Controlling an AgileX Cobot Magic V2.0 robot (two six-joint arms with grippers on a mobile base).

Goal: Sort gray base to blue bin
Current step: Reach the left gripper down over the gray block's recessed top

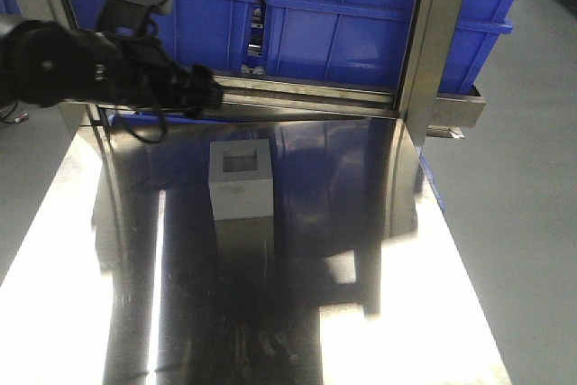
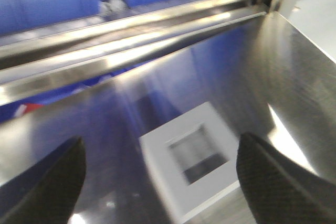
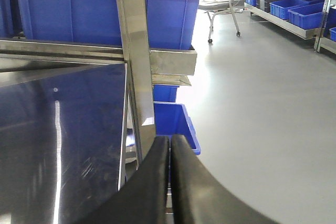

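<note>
Matte gray base (image 1: 241, 179) on glossy steel table (image 1: 361, 250).
</note>
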